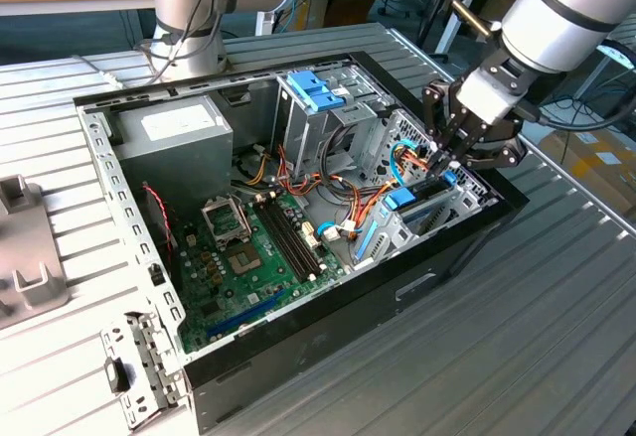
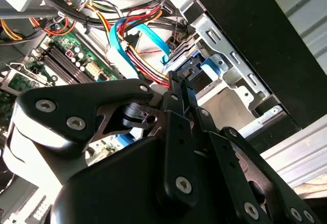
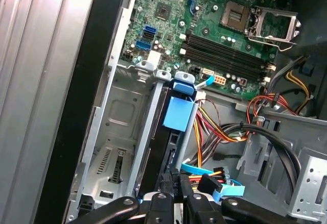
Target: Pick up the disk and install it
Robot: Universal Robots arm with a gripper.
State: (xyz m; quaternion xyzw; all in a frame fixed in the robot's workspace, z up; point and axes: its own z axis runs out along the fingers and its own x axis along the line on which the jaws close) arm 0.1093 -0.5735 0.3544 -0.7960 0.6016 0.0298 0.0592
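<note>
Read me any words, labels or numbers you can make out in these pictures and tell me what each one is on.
None can be read.
White label on the grey box-shaped power supply: print too small.
Green motherboard: white markings too small.
Grey-metal disk in its light-blue plastic bracket, standing in the drive cage below the gripper: no print visible.

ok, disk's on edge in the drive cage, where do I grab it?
Pinch the disk across its thin exposed edge, at the light-blue bracket. The drive cage walls cover its flat faces and cables crowd one side, so probably come straight in through the open side of the case.
</note>
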